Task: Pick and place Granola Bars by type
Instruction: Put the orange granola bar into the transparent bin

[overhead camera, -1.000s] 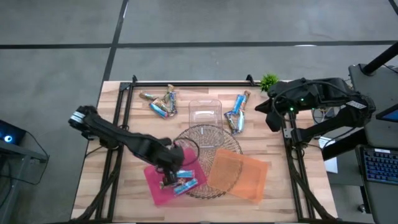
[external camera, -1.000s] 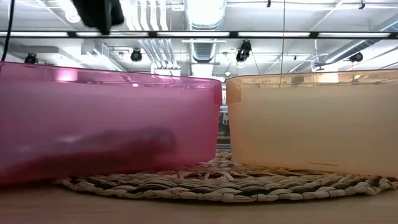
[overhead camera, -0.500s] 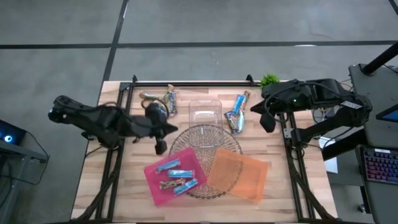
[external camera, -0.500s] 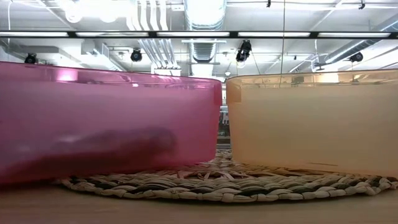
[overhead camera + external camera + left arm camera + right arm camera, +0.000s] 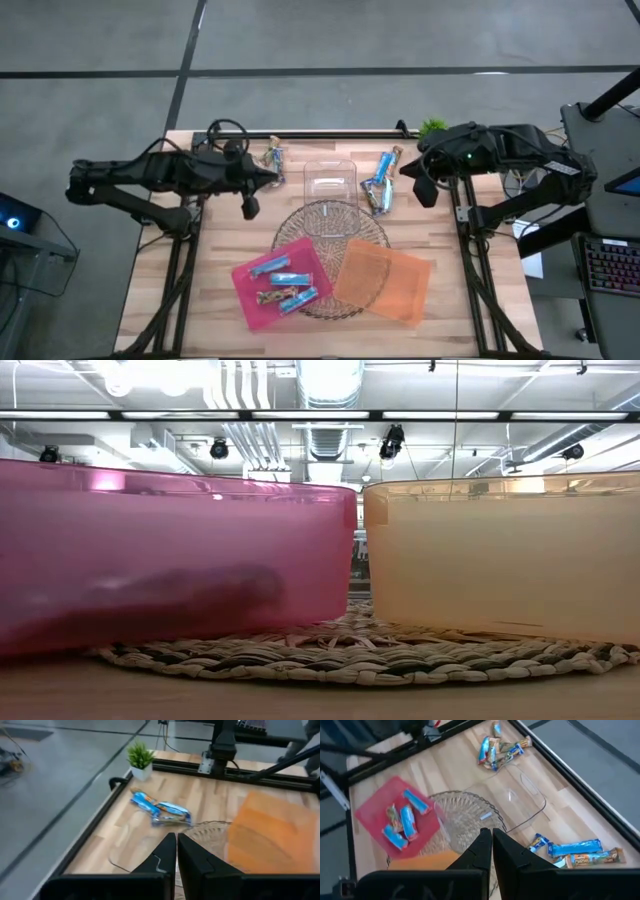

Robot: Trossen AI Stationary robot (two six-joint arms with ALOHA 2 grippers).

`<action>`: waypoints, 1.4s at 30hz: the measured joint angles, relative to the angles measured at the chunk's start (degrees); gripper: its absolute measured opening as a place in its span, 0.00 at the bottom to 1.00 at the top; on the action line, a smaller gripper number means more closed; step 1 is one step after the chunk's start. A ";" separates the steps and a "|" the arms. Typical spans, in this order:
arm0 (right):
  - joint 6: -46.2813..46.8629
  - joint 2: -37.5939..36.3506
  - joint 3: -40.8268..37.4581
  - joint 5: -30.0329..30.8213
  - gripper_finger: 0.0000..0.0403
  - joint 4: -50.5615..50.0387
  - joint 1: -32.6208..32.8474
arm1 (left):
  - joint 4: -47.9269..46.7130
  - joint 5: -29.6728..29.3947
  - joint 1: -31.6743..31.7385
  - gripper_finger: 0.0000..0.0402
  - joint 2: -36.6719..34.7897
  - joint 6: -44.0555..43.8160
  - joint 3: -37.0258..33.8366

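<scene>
Several Granola Bars (image 5: 283,285) lie in the pink tray (image 5: 245,300), mostly light blue, one tan; the right wrist view shows these tray bars (image 5: 402,820) too. A second heap of bars (image 5: 272,157) lies on the wood at the far left, partly under my left arm. A third heap (image 5: 380,182) lies at the far right, and the left wrist view shows it (image 5: 162,809) as well. My left gripper (image 5: 270,178) hovers shut above the table's far left, holding nothing. My right gripper (image 5: 408,172) hovers shut above the far right, holding nothing.
The pink tray and an orange tray (image 5: 385,280) rest on a round woven mat (image 5: 330,225). A clear plastic box (image 5: 330,182) stands behind the mat. A small green plant (image 5: 432,128) sits at the far right corner. A black frame rail (image 5: 300,134) runs along the far edge.
My left gripper has risen out of the pink tray and drawn back toward the table's far left, tipping from pointing down to nearly level. The bars stay lying in the pink tray.
</scene>
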 joint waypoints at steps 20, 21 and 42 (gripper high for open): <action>13.69 10.54 -3.63 -3.66 0.02 -6.26 -18.85 | 0.00 6.24 3.51 0.00 -2.54 2.45 -0.02; 14.07 10.41 -4.98 -3.71 0.02 -6.00 -19.45 | 0.00 6.24 3.51 0.00 -2.54 2.45 -0.02; 28.02 9.04 -38.15 -8.20 0.10 14.64 -23.00 | -0.02 7.25 3.51 0.00 -2.54 1.60 -0.02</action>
